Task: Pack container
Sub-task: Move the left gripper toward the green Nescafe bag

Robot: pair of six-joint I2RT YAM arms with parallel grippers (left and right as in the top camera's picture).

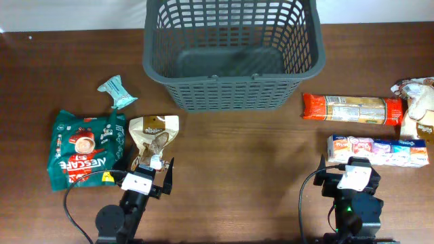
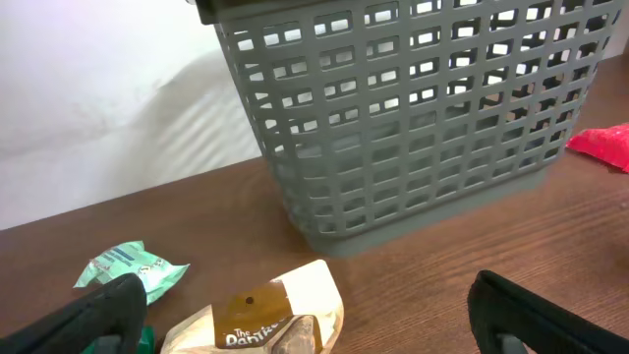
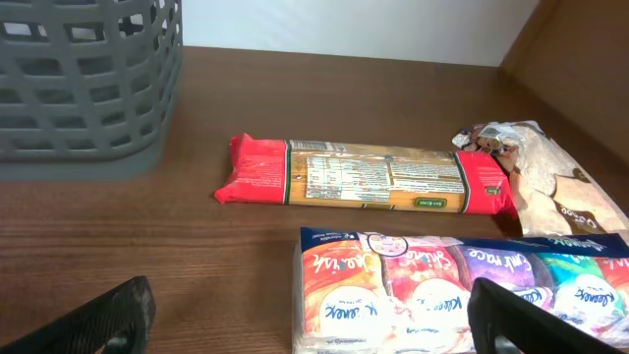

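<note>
Currently the container [image 1: 230, 95] is sitting top centre in the overhead frame. At lower left the left gripper [image 2: 314, 329] is gaping open near a beige pouch [image 2: 260, 320]; at lower right the right gripper [image 3: 314, 329] is standing open beside what is possibly a snack multipack [image 3: 462, 285].

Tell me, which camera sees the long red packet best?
The right wrist view: the long red packet lies whole and close, label facing up. Overhead shows it whole but small, right of the basket. The left wrist catches only one red end at its right edge.
</note>
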